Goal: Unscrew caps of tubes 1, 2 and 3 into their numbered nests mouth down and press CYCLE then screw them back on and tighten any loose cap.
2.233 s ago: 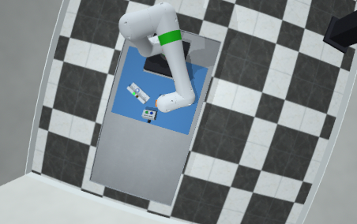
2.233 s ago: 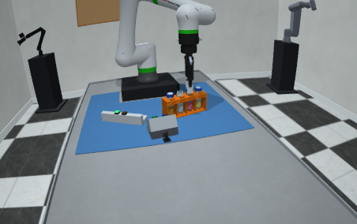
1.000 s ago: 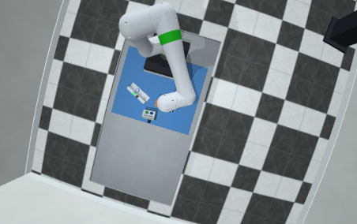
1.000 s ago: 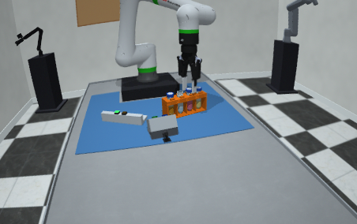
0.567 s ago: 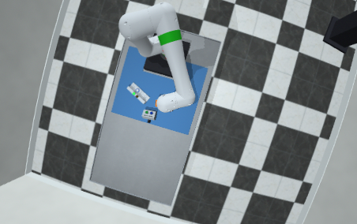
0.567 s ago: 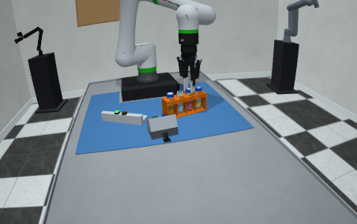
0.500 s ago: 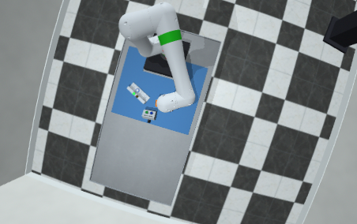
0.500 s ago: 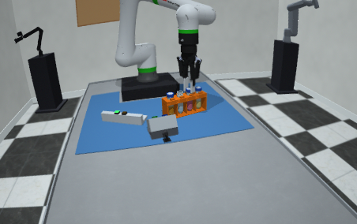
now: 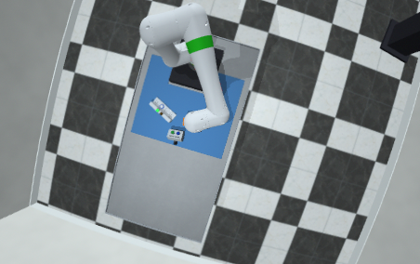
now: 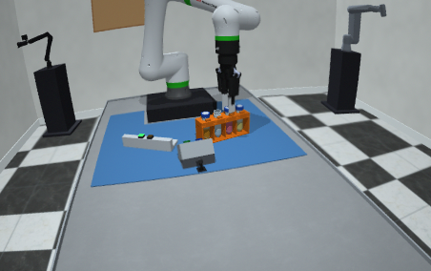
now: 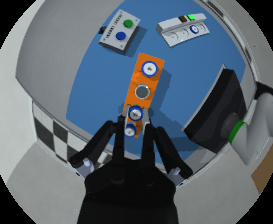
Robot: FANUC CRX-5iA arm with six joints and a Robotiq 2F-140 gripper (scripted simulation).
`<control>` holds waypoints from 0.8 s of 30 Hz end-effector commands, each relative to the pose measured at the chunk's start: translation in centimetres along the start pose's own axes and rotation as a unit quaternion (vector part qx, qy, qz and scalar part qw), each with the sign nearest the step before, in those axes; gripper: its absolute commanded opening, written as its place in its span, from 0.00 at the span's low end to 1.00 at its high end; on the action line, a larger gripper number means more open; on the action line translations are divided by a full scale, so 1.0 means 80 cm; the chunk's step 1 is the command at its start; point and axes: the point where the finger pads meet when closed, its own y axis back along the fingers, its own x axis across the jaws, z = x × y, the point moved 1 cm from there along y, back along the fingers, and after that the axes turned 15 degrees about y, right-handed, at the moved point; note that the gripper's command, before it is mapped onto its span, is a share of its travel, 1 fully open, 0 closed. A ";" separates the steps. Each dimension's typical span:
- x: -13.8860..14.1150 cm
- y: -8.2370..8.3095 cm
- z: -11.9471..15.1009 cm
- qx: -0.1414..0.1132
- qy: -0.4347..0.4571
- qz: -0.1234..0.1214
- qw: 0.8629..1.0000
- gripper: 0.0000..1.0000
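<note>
Where the orange tube rack [image 10: 223,128] stands on the blue mat [image 10: 261,143], the gripper [image 10: 228,97] hangs over it, fingers clamped on a blue cap [image 10: 226,110] seated on its tube. One neighbouring tube is uncapped. Red lettering on the arm [image 10: 199,4] is unreadable.

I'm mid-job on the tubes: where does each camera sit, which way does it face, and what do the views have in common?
Top: overhead, looking down at the table; the white arm shows.
Exterior: off the table's far end, facing the arm's base; most of the arm and the gripper shut on a cap.
Wrist: behind the gripper, looking down its fingers.
Exterior and wrist share the orange tube station and the key desk.
</note>
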 end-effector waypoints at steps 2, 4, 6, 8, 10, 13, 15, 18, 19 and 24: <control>-0.001 0.000 0.000 0.003 -0.094 0.000 0.996 0.00; -0.001 0.000 0.000 0.003 -0.128 -0.001 0.992 0.00; -0.001 -0.001 0.000 0.003 -0.161 -0.001 0.987 0.00; -0.001 -0.001 0.000 0.003 -0.161 -0.001 0.987 0.00; -0.001 -0.001 0.000 0.003 -0.193 -0.001 0.981 0.00; -0.001 -0.001 0.000 0.003 -0.242 -0.001 0.970 0.00; -0.001 -0.001 0.000 0.003 -0.267 -0.001 0.964 0.00; -0.001 -0.001 0.000 0.003 -0.267 -0.001 0.964 0.00; -0.001 -0.001 0.000 0.003 -0.267 -0.001 0.964 0.00; -0.001 -0.001 0.000 0.003 -0.267 -0.001 0.964 0.35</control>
